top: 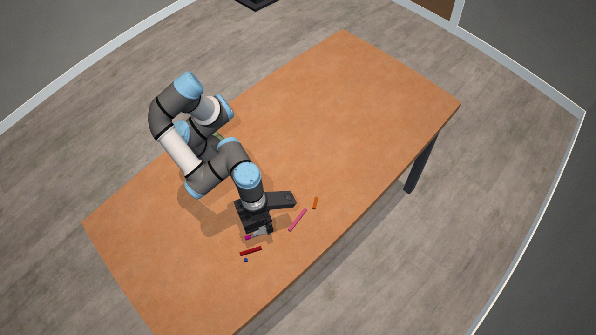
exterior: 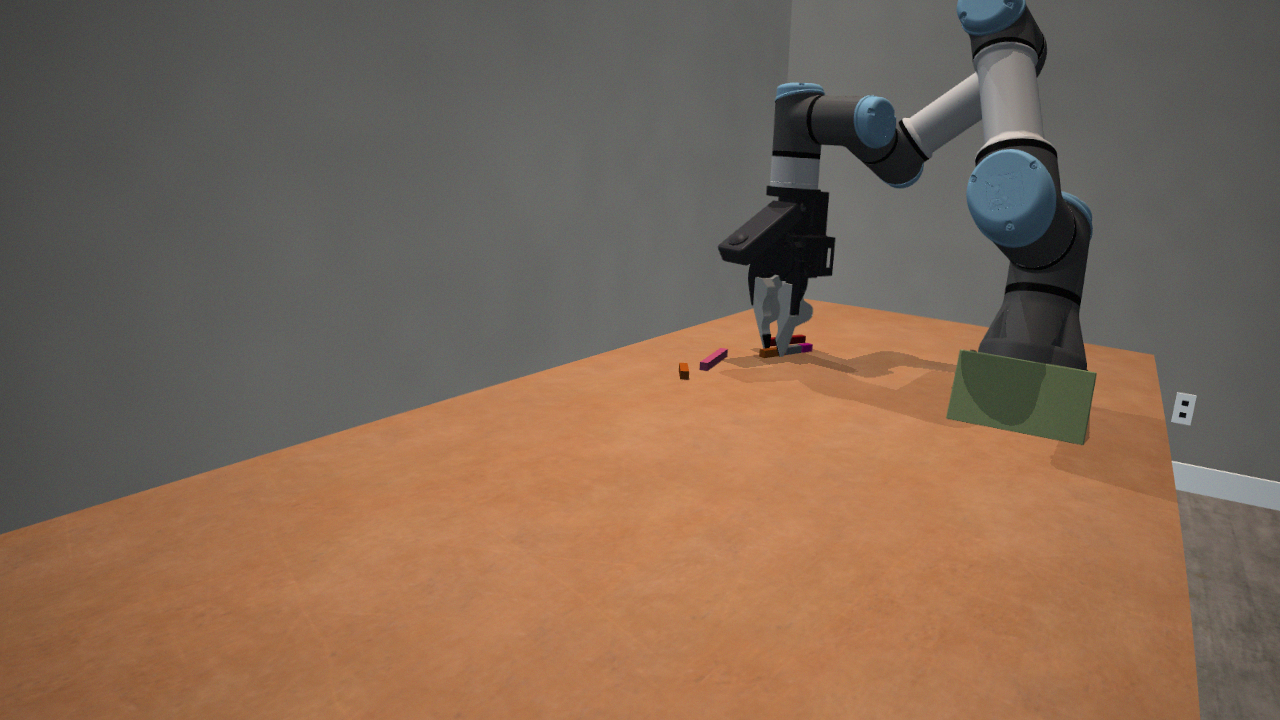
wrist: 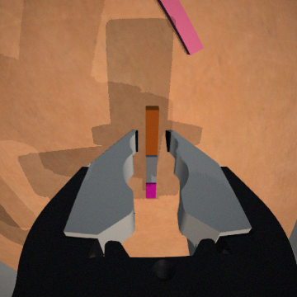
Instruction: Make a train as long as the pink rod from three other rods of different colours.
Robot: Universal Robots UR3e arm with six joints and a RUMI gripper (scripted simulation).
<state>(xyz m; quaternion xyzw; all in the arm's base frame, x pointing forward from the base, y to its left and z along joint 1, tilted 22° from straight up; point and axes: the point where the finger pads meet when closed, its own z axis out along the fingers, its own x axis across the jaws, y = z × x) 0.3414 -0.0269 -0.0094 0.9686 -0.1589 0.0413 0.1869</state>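
the end effector [wrist: 151, 140] hangs low over the tabletop [top: 341, 124], its fingers slightly spread and gripping nothing, gaps showing either side of the orange rod [wrist: 152, 131]. behind that lie a grey rod [wrist: 151, 170] and magenta rod [wrist: 151, 190], end to end.

Matt orange-brown table top [top: 341, 108], faintly mottled, wood-like or laminate, no gloss. Grey plank floor [top: 83, 137], worn wood-grain look, matt. Plain matt grey wall [exterior: 358, 179]. Smooth robot arm [top: 195, 137]: dark grey satin shells, white tube sections, light blue plastic-looking caps with soft sheen. Black matt gripper [wrist: 151, 138] body; grey fingers smooth, flat-shaded, metal or plastic unclear. Small rods, all smooth, uniform, plastic-like, no shine: long pink rod [top: 297, 219], orange rod [wrist: 152, 131], grey rod [wrist: 151, 170], magenta rod [wrist: 151, 190], red rod [top: 250, 251], second orange rod [top: 314, 203], tiny blue rod [top: 245, 259]. Dull olive-green flat base panel [exterior: 1020, 397], matt.
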